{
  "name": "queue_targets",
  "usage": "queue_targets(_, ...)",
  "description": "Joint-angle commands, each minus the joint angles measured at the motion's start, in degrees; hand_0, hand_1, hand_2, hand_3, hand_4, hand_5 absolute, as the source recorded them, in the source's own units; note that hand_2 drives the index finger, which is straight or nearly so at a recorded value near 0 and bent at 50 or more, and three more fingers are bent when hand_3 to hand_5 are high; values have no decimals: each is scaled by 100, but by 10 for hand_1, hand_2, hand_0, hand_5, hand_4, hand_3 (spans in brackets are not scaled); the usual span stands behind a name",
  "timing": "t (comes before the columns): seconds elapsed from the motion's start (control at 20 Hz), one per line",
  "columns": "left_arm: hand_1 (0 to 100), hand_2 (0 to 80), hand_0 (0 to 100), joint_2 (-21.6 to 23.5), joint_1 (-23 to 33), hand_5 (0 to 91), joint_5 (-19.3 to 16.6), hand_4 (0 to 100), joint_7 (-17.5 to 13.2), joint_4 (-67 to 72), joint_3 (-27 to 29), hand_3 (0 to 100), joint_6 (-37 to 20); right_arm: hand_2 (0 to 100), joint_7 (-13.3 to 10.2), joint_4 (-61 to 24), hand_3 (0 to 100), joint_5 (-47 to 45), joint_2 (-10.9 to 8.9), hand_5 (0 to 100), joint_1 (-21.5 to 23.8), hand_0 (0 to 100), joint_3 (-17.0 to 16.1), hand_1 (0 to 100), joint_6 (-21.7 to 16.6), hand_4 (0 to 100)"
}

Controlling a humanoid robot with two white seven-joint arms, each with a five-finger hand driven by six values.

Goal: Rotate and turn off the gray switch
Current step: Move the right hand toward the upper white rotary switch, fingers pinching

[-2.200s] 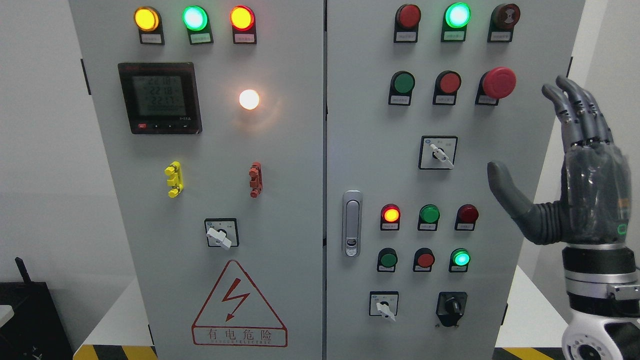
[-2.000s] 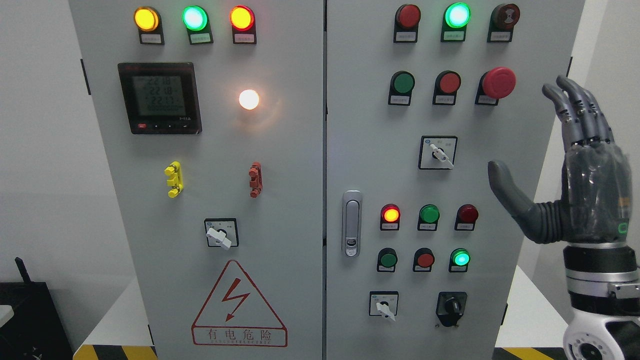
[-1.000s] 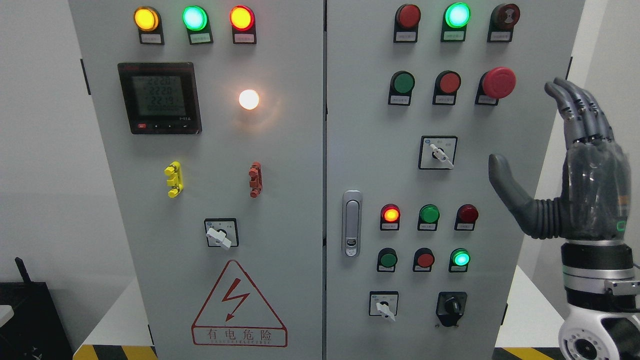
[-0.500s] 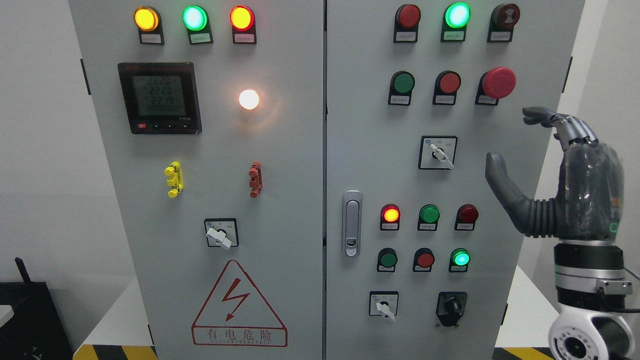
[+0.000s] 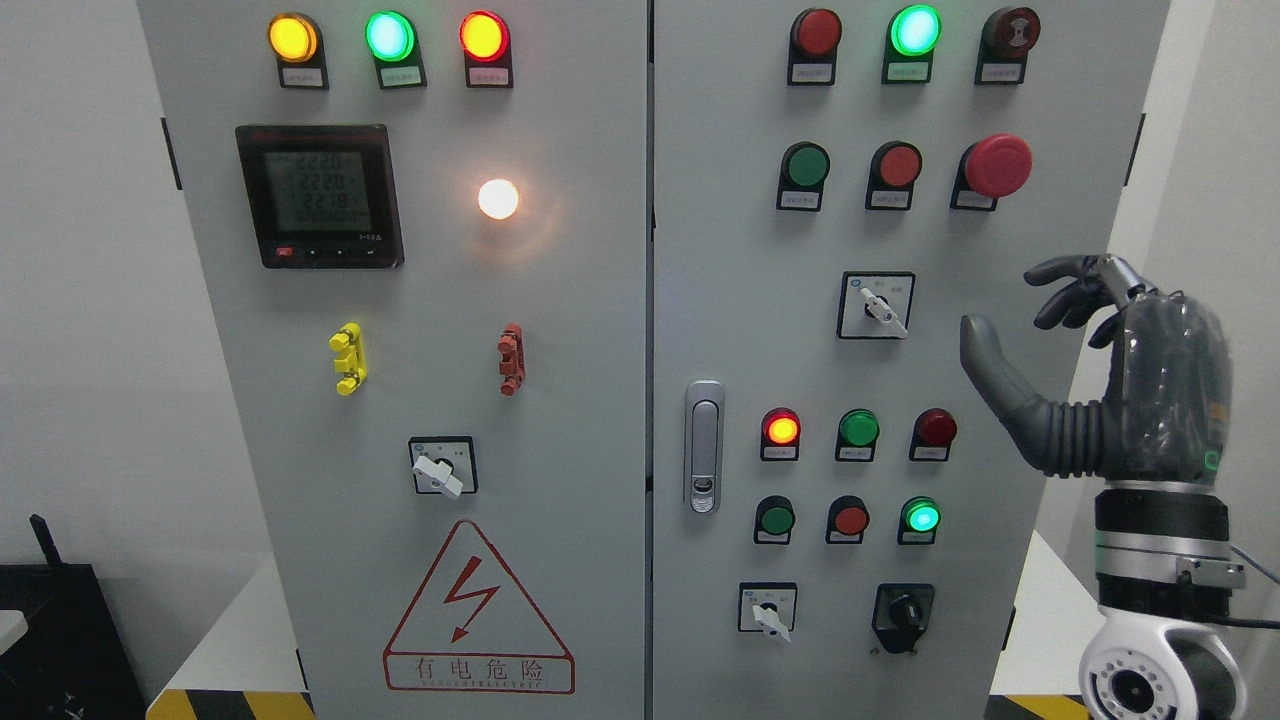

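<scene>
Three grey-white rotary switches sit on the grey cabinet point(image 5: 600, 330). One switch point(image 5: 880, 308) is mid-height on the right door, its lever pointing down-right. Another switch point(image 5: 441, 470) is on the left door, and a third switch point(image 5: 769, 613) is low on the right door. My right hand point(image 5: 1015, 318) hovers at the cabinet's right edge, to the right of the mid-height switch and apart from it. Its four fingers point(image 5: 1065, 290) are curled over, its thumb sticks out to the left, and it holds nothing. No left arm shows.
A red mushroom button point(image 5: 996, 164) sits above the hand. Rows of lit and unlit lamps and push buttons fill the right door, with a black rotary switch point(image 5: 903, 612) at the bottom. A door handle point(image 5: 704, 446) and a meter point(image 5: 318, 195) lie to the left.
My right hand has dropped slightly and shifted left. Its four fingers, upright and straight a second ago, have curled down and forward. The switches have not turned.
</scene>
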Motion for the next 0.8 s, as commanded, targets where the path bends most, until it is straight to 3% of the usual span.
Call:
queue_targets(0.0,389,0,120,0,-53,0,114,0,-3,-150,44,0,-1,523,10,-54,1000,-6,163,1000,80,116,299,457,237,975)
queue_targets(0.45,389,0,120,0,-53,0,114,0,-3,-150,44,0,-1,531,-7,-54,1000,-6,163,1000,141,98,553,476,790,984)
queue_targets(0.75,389,0,120,0,-53,0,114,0,-3,-150,44,0,-1,535,-271,-63,1000,-128,163,1000,141,95,791,474,887,984)
